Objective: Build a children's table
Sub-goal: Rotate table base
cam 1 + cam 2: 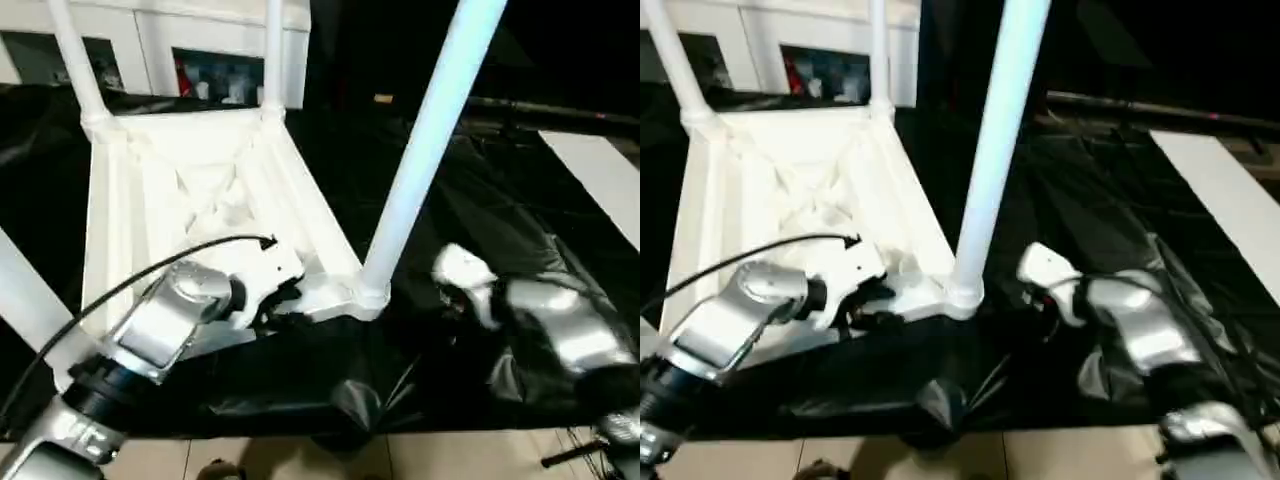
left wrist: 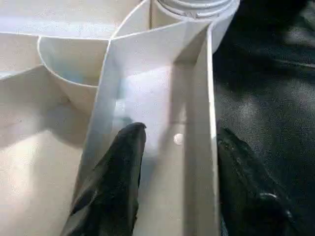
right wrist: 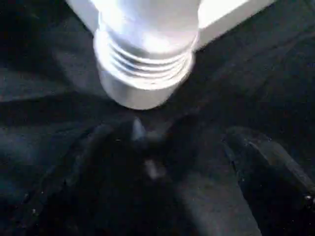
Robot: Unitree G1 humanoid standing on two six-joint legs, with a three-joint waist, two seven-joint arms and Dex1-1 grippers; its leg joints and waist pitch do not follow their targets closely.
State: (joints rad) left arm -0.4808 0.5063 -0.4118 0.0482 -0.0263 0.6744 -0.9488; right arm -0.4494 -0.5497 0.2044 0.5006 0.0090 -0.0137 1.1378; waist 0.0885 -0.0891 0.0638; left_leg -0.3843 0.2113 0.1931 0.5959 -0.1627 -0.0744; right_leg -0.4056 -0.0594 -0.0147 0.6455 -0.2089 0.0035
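The children's table lies upside down on a black sheet, its white ribbed underside facing up. Legs stand in the far sockets, and another leg crosses the left edge. A long leg rises from the near right corner socket. My left gripper is at that corner, open. One finger is inside the rib channel and the other is outside the rim wall. My right gripper is open just right of the socket, facing the leg's ridged base with nothing held.
The black sheet covers the work area and is crumpled near its front edge. A white glass-door cabinet stands behind. A white board lies at the right. Tan floor shows at the front. A black cable arcs over my left forearm.
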